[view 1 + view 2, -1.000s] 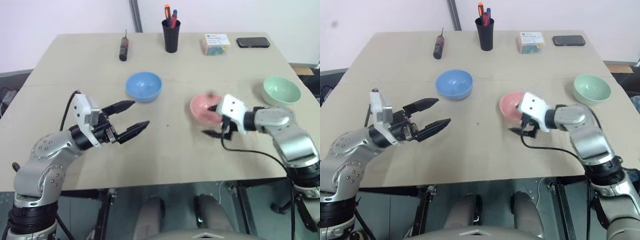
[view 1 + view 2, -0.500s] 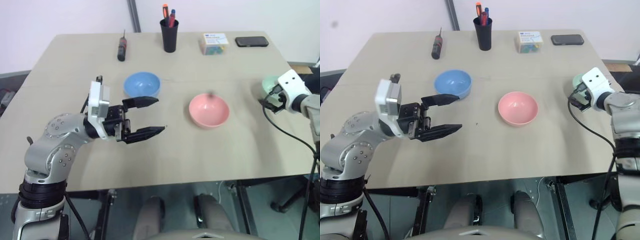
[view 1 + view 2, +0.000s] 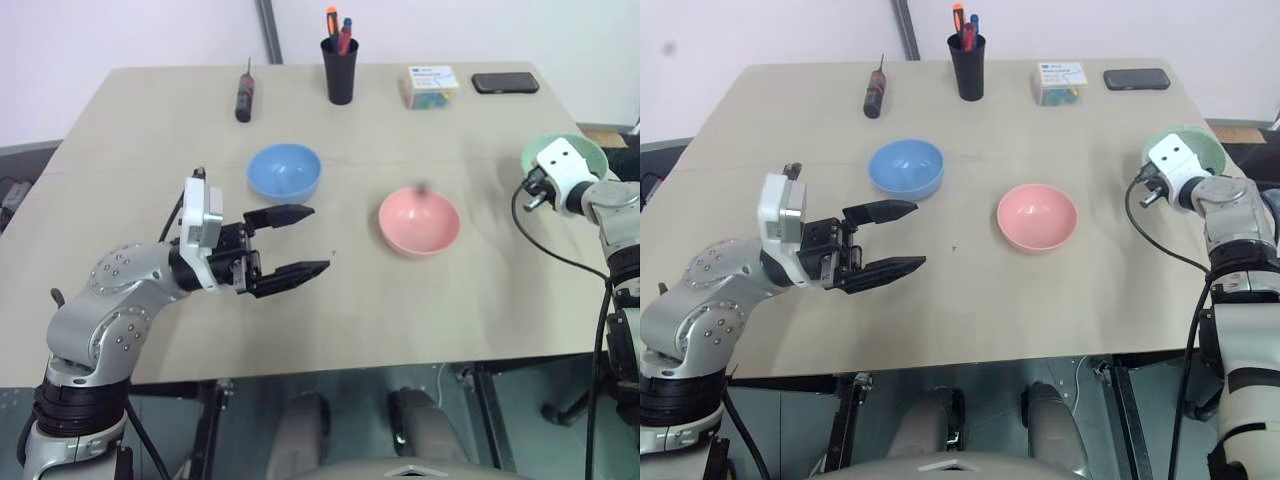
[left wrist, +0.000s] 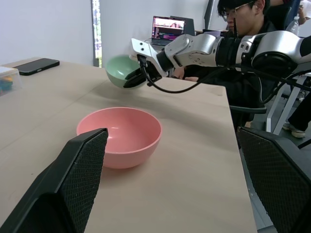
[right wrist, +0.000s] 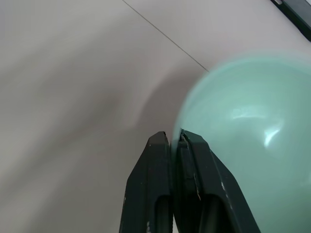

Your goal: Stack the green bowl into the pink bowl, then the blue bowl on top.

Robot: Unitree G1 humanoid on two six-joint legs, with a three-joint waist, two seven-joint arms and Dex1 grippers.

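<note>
Three bowls sit unstacked; right gripper [image 5: 176,141] fingers clamp the green bowl's [image 5: 252,121] rim at frame right. Left gripper [image 3: 290,240] fingers spread. Next: carry it over pink bowl [image 3: 419,220].

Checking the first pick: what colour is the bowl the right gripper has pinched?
Pale mint green, clearest in the right wrist view.

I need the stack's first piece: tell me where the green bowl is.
In the head views the green bowl sits at the table's right edge, right of the pink bowl, its rim pinched by the right gripper.
</note>
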